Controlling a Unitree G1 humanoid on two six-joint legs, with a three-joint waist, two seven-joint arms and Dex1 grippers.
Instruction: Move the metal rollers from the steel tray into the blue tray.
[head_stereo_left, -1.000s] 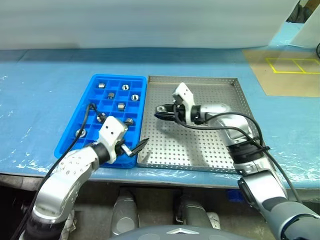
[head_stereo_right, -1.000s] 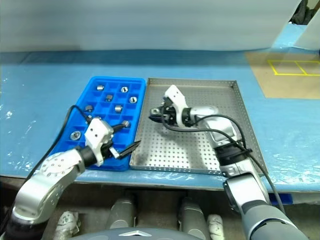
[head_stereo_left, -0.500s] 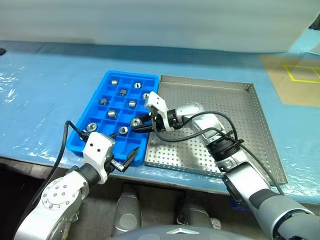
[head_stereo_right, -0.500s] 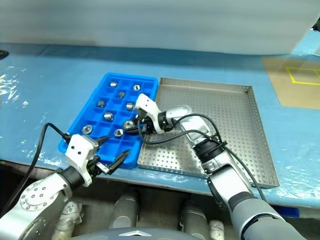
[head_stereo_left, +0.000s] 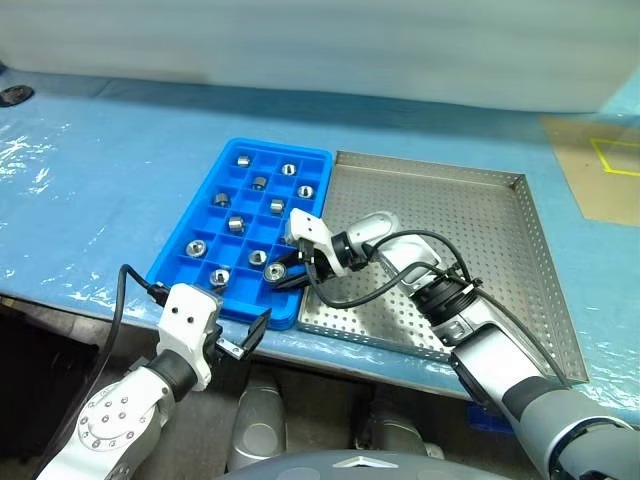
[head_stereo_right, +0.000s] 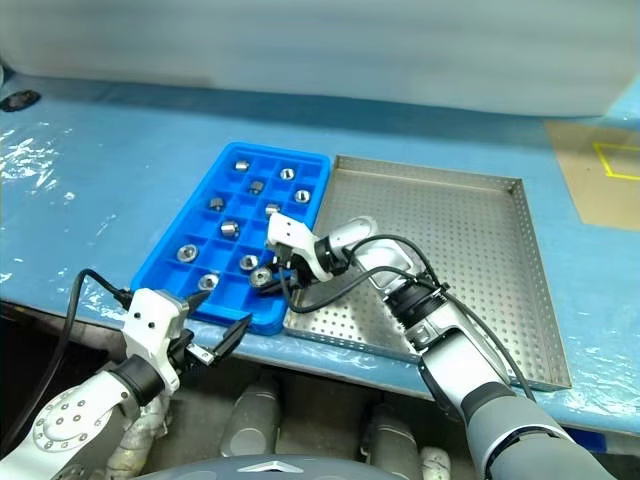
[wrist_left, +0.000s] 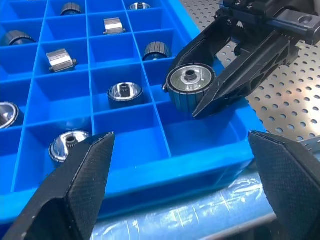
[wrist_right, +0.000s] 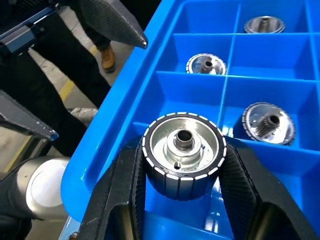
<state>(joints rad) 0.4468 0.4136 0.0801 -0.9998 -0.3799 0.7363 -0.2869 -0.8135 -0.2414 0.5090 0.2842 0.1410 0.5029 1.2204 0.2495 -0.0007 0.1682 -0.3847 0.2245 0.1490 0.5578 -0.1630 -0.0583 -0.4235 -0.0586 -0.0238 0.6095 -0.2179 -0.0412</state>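
- The right hand (wrist_left: 200, 95) is clamping a metal roller (wrist_right: 183, 148) above the blue tray (head_stereo_left: 190, 245), near its corner.
- The left hand (head_stereo_left: 250, 335) is hovering with fingers apart beside the desk (head_stereo_left: 80, 190) edge.

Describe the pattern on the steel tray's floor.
The steel tray floor is plain silver, dotted with regular rows of small round holes; the left wrist view shows it best.

Right gripper (wrist_left: 197, 100) fingers pinch a metal roller (wrist_left: 190, 84) (others sit nearby) above the blue tray (wrist_left: 150, 165).
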